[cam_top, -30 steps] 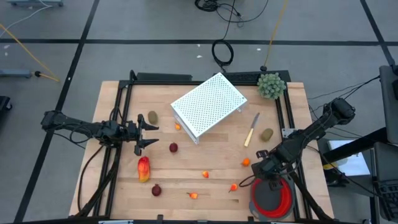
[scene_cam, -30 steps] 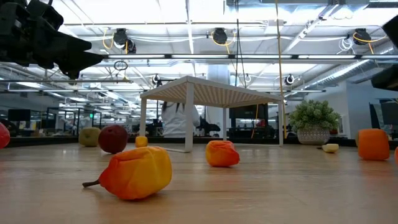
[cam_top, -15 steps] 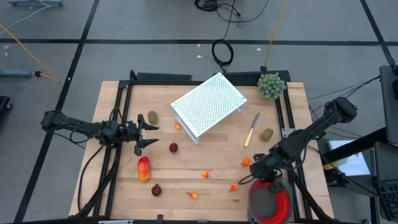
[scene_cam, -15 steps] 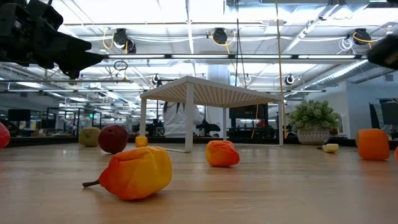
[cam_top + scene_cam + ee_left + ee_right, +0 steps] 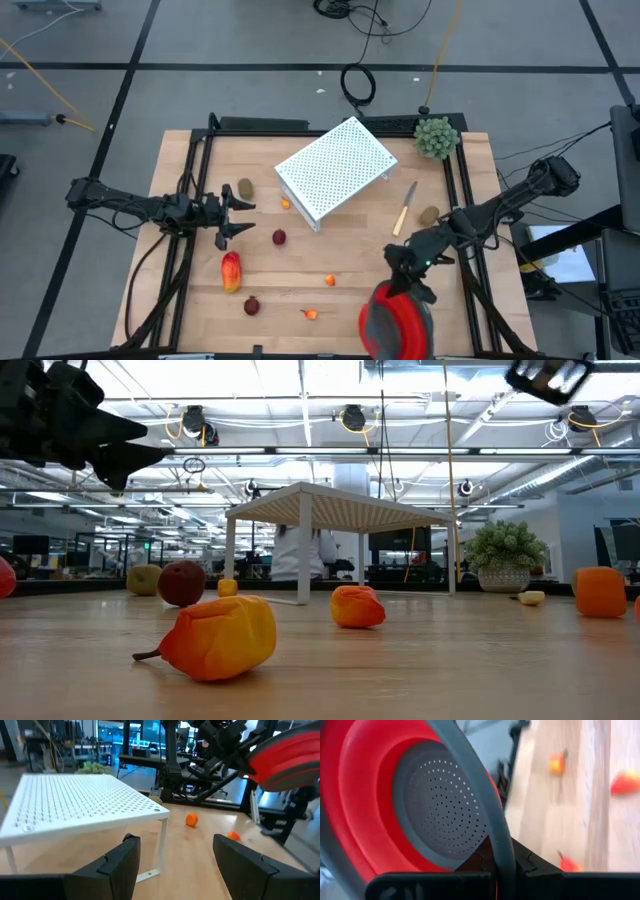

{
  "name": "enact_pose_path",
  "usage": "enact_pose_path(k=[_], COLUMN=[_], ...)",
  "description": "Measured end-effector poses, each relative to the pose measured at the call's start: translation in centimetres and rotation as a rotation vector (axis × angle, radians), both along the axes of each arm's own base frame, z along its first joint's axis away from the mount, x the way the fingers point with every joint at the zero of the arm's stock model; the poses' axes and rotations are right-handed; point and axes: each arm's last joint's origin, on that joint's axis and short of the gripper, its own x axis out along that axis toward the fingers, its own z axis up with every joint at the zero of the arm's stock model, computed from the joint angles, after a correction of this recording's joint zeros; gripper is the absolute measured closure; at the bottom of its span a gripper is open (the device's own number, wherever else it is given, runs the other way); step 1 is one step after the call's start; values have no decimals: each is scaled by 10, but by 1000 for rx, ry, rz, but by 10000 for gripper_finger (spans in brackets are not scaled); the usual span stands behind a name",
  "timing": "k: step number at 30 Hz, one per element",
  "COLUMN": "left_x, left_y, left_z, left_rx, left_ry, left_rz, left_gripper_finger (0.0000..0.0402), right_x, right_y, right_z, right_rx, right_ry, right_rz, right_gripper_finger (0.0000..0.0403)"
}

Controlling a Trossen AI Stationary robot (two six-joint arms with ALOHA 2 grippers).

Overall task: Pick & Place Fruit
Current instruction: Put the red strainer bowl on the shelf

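Since the earlier frame, the red strainer (image 5: 396, 318) is carried inward along the table's near edge by the right gripper (image 5: 411, 283), whose jaws are clamped on its grey rim. Just beyond those jaws, small orange fruit bits (image 5: 330, 281) are scattered on the wooden table (image 5: 350, 250). The left gripper (image 5: 238, 217) is held with jaws spread wide and empty; a dark red ball (image 5: 279, 237) lies ahead of them, and the red-and-yellow fruit (image 5: 231, 270) lies beside them.
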Motion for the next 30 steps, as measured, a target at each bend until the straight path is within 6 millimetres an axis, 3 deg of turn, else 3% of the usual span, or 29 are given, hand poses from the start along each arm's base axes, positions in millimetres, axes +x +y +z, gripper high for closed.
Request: enact_pose_path(k=[12, 30], left_x=[0, -1], left_y=[0, 0], left_z=[7, 15], left_rx=[-306, -355], left_ry=[-79, -161], left_rz=[-13, -27], left_gripper_finger=[151, 151], right_x=[21, 38], right_y=[-27, -85], right_z=[22, 22], right_rx=[131, 80], right_ry=[-193, -218], right_rz=[-151, -606], right_gripper_finger=[402, 403])
